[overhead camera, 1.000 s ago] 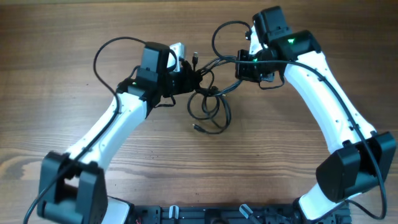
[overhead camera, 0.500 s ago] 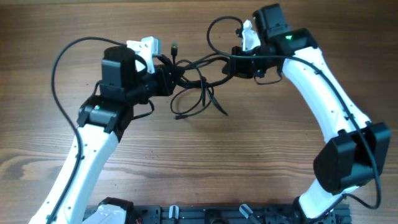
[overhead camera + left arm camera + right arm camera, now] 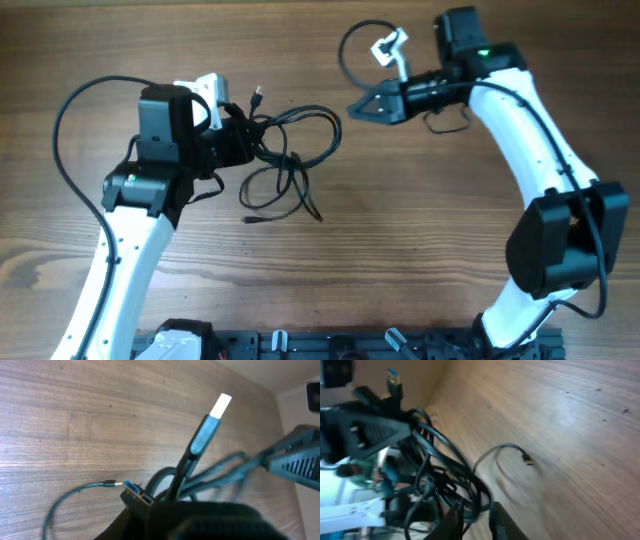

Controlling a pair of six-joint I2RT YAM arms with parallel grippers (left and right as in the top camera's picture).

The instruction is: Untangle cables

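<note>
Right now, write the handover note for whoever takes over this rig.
Left gripper: opening, jaws slightly apart around the cables at one side of the bundle, with a silver-tipped plug sticking up from the grip.
Right gripper: jaws slightly apart, empty, clear of the bundle.
Cables: looped and crossed, spreading from that grip over the table; one loose end trails out.
Done: nothing separated yet.
Left: pull the strands apart one by one.

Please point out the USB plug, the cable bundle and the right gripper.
USB plug (image 3: 204,432): left wrist view, on its dark housing.
cable bundle (image 3: 268,132): overhead view, on its dense knot.
right gripper (image 3: 356,108): overhead view, midway between its fingertips.
</note>
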